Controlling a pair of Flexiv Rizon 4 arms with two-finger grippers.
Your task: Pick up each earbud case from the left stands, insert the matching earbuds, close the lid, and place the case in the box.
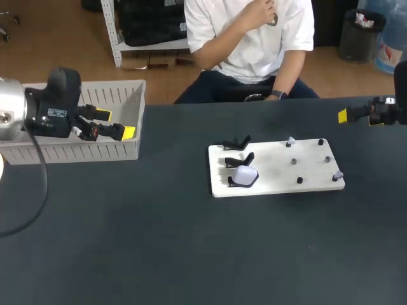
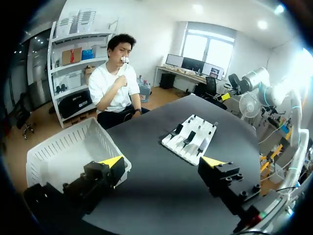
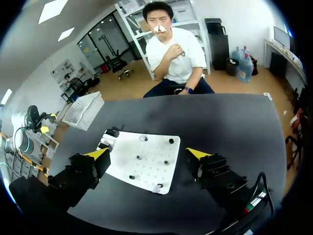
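Only one earbud case (image 1: 245, 173), atop nearest stand (image 1: 231, 183); axis unclear

table (image 1: 127, 248): dark, matt, smooth top. box (image 1: 76, 152): white plastic, ribbed walls, slight sheen. board (image 1: 280, 175): white, matt, smooth. stands (image 1: 236, 143): black plastic, semi-gloss. case (image 1: 245, 173): pale plastic, glossy. left arm (image 1: 9, 111): brushed silver metal w/ black cable (image 1: 41, 184). left gripper (image 1: 117, 124): matt black body, bright yellow tips.

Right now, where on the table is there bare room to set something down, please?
Bare: the table's near side before the white board, and the gap between board and box. Crowded: the board's stands and pegs.
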